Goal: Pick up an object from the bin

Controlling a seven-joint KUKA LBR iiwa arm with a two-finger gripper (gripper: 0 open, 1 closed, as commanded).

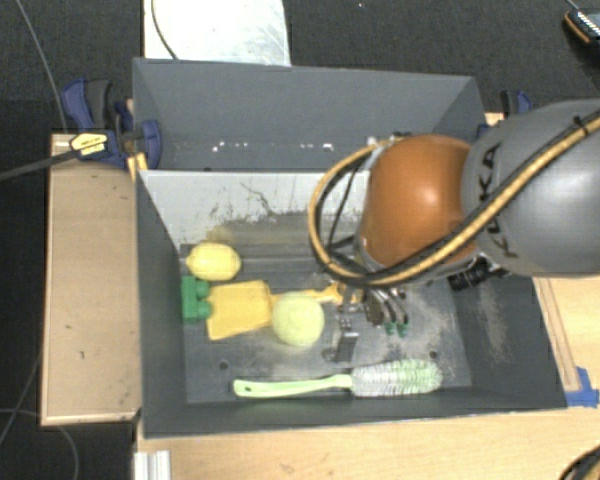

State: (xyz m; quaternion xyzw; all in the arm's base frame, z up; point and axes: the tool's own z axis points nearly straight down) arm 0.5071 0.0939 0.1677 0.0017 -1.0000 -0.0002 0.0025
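A grey metal bin [300, 108] stands on a light wooden tabletop. At the left of its bottom lies a green block [193, 299], touching a yellow toy shovel; a lemon [213, 262] sits just behind them. Right of the shovel's blade, and touching it, is a pale green ball [298, 321], round, so with no long axis. The gripper [348, 336] is low just beside the ball's right side; whether it is open or closed I cannot tell. In front, a light green brush [335, 385] lies left to right, bristles at the right. The arm [560, 198], behind an orange cover [420, 203], carries black letters KUKA.
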